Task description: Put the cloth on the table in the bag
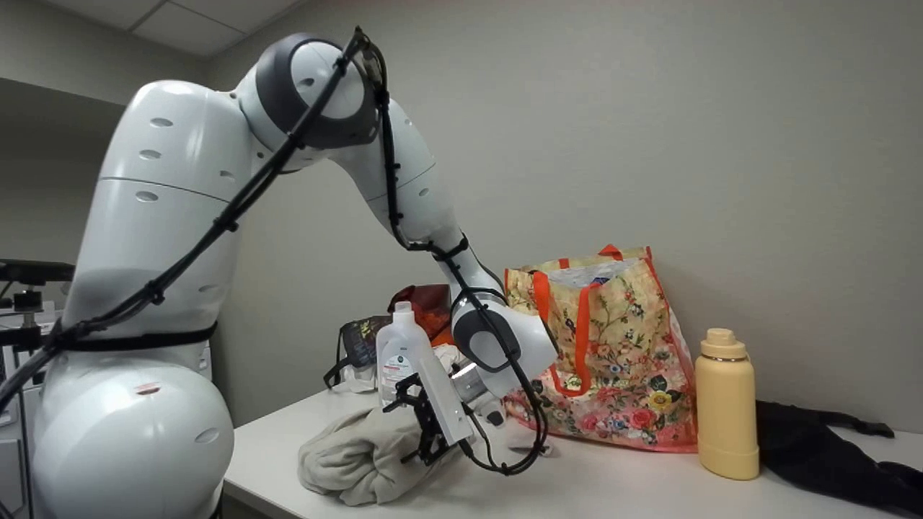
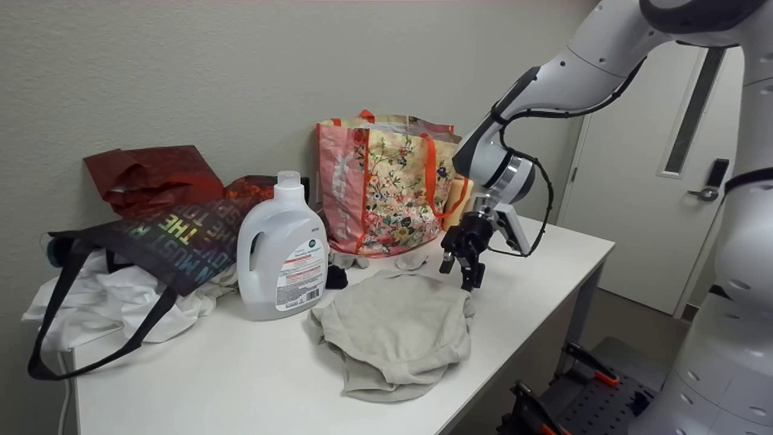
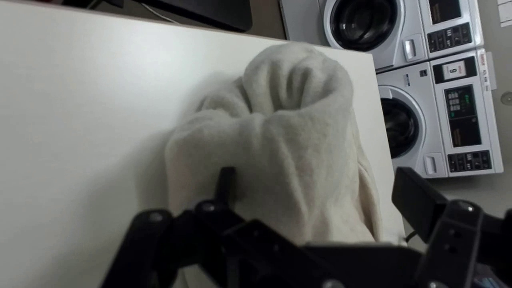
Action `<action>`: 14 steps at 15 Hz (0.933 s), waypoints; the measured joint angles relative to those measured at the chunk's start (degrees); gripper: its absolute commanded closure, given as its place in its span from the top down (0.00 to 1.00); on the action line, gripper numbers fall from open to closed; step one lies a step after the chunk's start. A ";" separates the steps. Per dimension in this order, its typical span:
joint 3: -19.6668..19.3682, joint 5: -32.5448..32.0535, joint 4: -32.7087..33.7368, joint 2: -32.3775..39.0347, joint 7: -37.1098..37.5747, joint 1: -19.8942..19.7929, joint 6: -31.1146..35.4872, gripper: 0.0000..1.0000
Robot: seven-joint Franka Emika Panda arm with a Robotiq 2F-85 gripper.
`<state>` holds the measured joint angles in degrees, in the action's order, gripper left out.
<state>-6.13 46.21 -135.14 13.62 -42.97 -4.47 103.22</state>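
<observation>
The light grey-beige cloth lies bunched on the white table in both exterior views (image 1: 364, 458) (image 2: 398, 326) and fills the middle of the wrist view (image 3: 288, 148). The flowered bag with orange-red handles stands upright against the wall, its top open, in both exterior views (image 1: 627, 367) (image 2: 395, 193); it is out of the wrist view. My gripper (image 1: 401, 434) is open, tilted, at the cloth's edge on the side towards the bag; it also shows in an exterior view (image 2: 459, 278). In the wrist view the fingers (image 3: 316, 176) are wide apart with cloth beyond them. Contact cannot be told.
A white detergent bottle (image 2: 284, 260) stands behind the cloth. A yellow bottle (image 1: 725, 407) and black fabric (image 1: 822, 454) are beside the bag. Dark bags (image 2: 175, 235) and white cloth (image 2: 133, 296) lie at the table's end. Small grey pieces (image 2: 412, 261) lie before the bag.
</observation>
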 measured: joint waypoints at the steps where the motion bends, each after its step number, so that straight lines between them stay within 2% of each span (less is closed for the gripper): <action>1: 0.33 0.56 -0.03 0.76 -0.64 -0.01 1.30 1.00; 8: 1.92 0.67 -0.59 4.02 -2.00 -0.05 8.56 1.00; 13: 5.75 3.49 -1.53 5.11 -2.81 0.01 8.51 0.98; 14: 6.60 4.66 -1.67 5.12 -3.02 0.06 7.82 0.74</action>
<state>0.47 50.87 -136.81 18.74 -45.99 -4.42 111.04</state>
